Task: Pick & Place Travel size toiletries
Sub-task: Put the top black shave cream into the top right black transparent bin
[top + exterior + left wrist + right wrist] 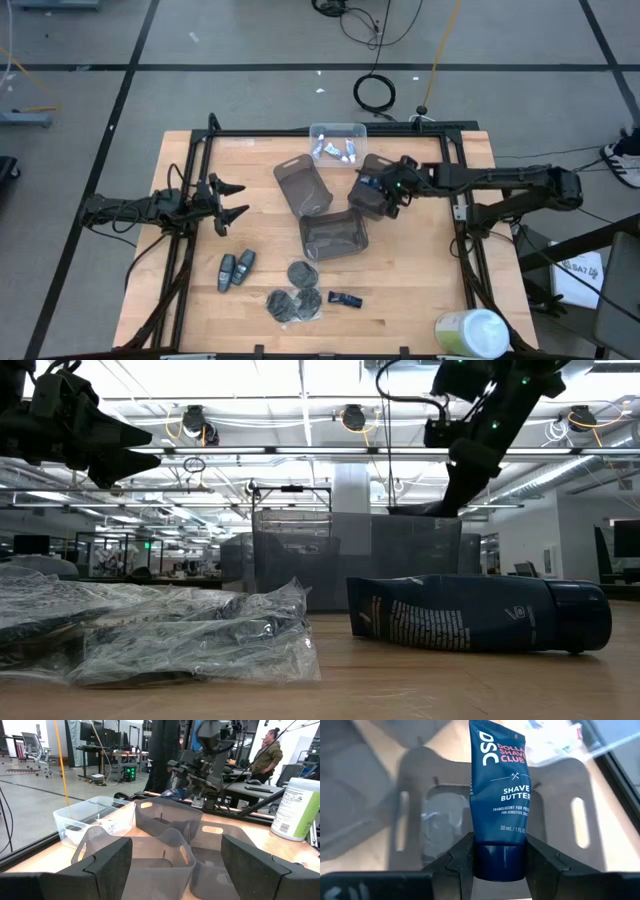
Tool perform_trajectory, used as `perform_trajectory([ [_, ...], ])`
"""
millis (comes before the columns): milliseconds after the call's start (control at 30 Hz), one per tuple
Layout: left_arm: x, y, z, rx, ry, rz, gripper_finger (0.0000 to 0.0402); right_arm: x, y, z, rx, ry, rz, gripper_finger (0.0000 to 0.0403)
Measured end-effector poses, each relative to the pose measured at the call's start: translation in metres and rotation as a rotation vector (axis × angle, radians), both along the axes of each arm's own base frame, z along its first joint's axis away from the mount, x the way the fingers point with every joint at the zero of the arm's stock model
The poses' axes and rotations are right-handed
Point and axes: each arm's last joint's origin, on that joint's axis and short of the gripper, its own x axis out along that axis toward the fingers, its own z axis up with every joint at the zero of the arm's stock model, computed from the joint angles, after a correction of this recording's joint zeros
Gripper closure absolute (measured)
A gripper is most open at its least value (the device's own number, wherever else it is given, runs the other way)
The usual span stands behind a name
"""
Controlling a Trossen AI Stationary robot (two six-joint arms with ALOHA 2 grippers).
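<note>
The right gripper (498, 855) is shut tight on the cap end of a dark-blue tube (501, 780), w/ the tube pointing straight out over the grey tray (580, 785) below, & the left gripper (228, 200) waits open, far off.

Three grey trays (333, 208) stand in the table's middle, and a clear tray (338, 142) lies behind them. Near the front edge lie the round discs (296, 297). Two oval sticks (236, 269) are left of them, a mini bottle (345, 298) right. The big container (472, 334) lies at the near right corner.
</note>
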Motion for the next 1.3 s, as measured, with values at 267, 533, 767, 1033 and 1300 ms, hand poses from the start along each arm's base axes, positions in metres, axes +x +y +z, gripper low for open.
perform_trajectory([
  [267,0.000,0.000,0.000,0.000,0.000,0.000,0.0105,-0.012,-0.023,-0.013,-0.003,0.040,-0.087,0.0277],
  [533,0.000,0.000,0.000,0.000,0.000,0.000,0.0105,-0.023,-0.036,-0.027,0.002,0.074,-0.143,0.0277],
  [767,0.000,0.000,0.000,0.000,0.000,0.000,0.0105,-0.023,-0.040,-0.027,-0.009,0.063,-0.147,0.0277],
  [1033,0.000,0.000,0.000,0.000,0.000,0.000,0.0105,-0.020,-0.041,-0.025,-0.023,0.029,-0.144,0.0255],
  [1300,0.000,0.000,0.000,0.000,0.000,0.000,0.0105,-0.020,-0.041,-0.026,-0.020,0.030,-0.142,0.0259],
])
